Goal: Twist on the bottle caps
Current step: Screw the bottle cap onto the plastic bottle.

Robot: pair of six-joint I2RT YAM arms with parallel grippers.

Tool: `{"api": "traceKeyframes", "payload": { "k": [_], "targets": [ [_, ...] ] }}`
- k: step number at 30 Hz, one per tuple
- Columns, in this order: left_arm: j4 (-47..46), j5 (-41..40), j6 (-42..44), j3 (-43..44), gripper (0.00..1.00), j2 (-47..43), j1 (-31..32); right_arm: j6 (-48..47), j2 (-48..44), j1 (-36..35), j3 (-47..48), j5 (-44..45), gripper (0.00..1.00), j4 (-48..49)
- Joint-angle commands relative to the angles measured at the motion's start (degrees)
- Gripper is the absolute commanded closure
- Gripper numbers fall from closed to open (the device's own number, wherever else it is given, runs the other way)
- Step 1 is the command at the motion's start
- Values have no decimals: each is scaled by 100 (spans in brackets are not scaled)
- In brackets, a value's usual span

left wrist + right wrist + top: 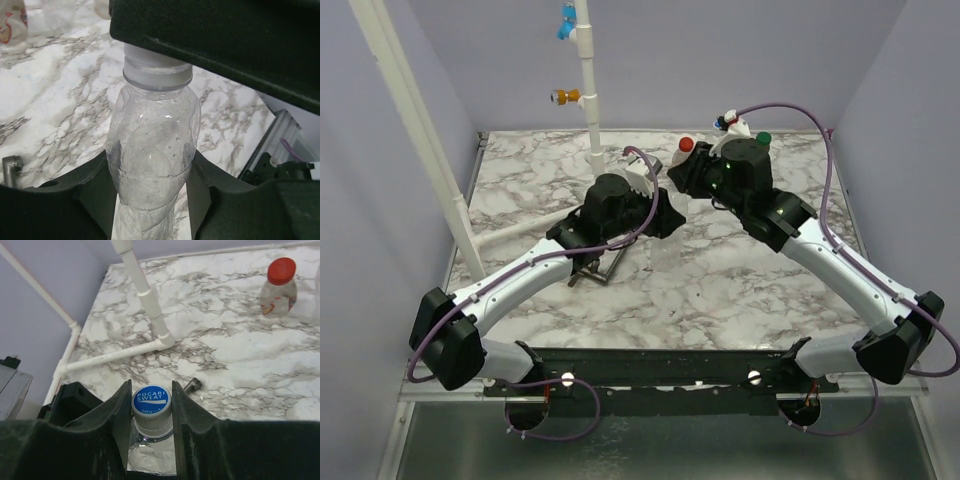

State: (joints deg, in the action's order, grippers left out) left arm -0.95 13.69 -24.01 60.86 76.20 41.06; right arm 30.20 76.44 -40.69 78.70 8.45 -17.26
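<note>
A clear plastic bottle (152, 145) stands between the fingers of my left gripper (150, 180), which is shut on its body. Its white-and-blue bottle cap (151, 401) sits on the neck, and my right gripper (151, 395) is shut on it from both sides. In the top view the two grippers meet over the middle of the table, left (665, 218) and right (682, 178), and they hide the cap. A second bottle with a reddish label and a red cap (281, 271) stands upright farther back (686, 150). A green cap (763, 138) shows behind the right gripper.
A white pipe frame (588, 90) rises at the back with an orange fitting (565, 97) and a blue fitting (565, 25); its foot (115, 356) runs along the marble. A small metal part (192, 385) lies on the table near the left arm.
</note>
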Motion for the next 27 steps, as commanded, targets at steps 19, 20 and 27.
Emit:
{"api": "traceKeyframes", "payload": {
  "k": [19, 20, 27],
  "targets": [
    [270, -252, 713, 3, 100, 201, -13, -633, -443, 541, 130, -1441, 1, -340],
    [177, -59, 729, -77, 100, 133, -36, -649, -543, 734, 2, -1937, 1, -223],
    [-502, 1691, 600, -606, 100, -365, -189, -245, -812, 2067, -1167, -5643, 1, 1366]
  ]
}}
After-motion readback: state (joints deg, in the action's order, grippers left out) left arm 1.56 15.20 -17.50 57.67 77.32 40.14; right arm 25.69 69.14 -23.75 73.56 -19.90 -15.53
